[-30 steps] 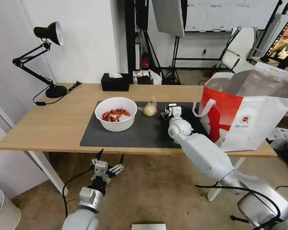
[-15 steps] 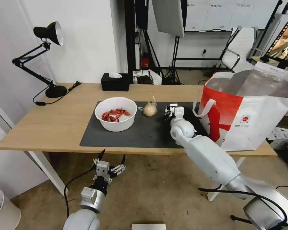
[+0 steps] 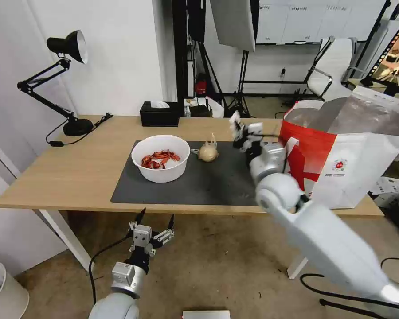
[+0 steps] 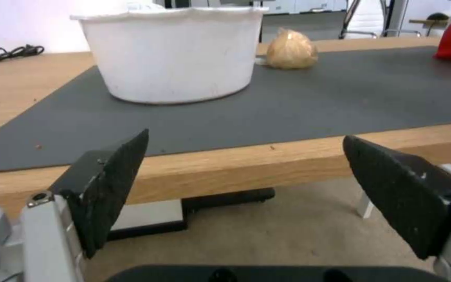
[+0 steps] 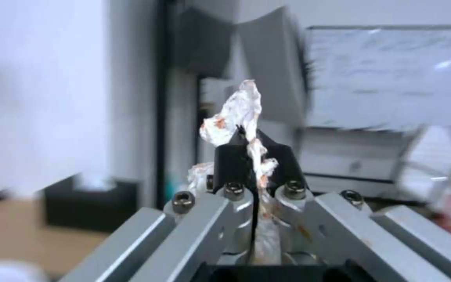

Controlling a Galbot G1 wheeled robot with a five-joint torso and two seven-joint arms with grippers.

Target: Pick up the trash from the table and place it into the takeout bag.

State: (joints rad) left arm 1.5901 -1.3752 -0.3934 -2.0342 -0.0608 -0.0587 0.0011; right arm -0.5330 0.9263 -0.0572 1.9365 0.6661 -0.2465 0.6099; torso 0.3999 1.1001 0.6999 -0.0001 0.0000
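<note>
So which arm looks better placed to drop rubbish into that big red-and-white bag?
The right. Its pincer is shut on a crumpled stained white tissue, raised beside the red-and-white foil-lined bag. The left pincer hangs open below the light-wood table's edge.

White bowl [image 3: 160, 158], dark grey mat [image 3: 186, 179], red-and-white takeout bag [image 3: 346, 155].

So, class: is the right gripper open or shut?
Shut: the right gripper has its fingers pinched on the crumpled white tissue, lifted above the table.
</note>
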